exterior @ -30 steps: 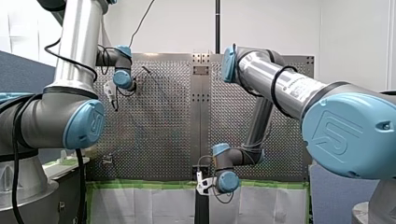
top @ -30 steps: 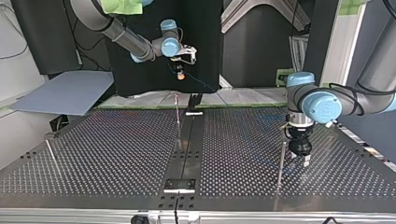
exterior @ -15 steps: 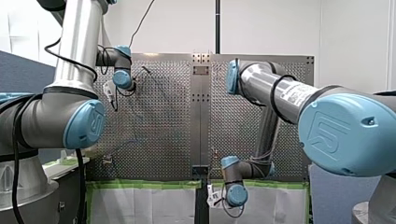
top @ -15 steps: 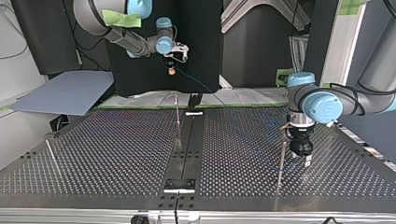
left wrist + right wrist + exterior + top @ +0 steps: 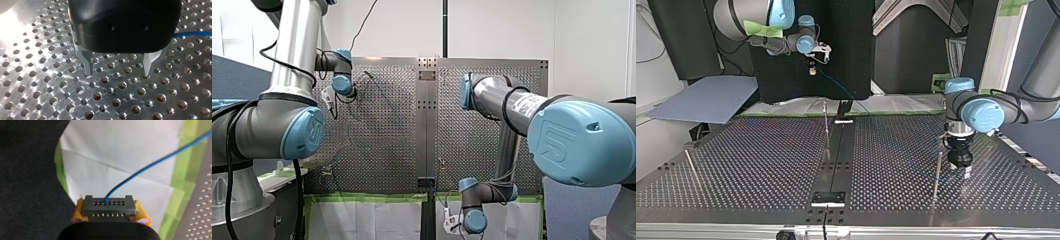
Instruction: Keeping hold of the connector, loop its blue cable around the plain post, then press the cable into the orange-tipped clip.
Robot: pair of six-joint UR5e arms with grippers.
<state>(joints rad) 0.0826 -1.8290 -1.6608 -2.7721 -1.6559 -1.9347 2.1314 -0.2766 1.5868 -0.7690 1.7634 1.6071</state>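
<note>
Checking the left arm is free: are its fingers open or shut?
Open. The two metal fingers stand apart over the table with nothing between them.

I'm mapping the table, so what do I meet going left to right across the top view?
Leaning rod, my right gripper with the connector, thin upright post, second post, my left gripper.
</note>
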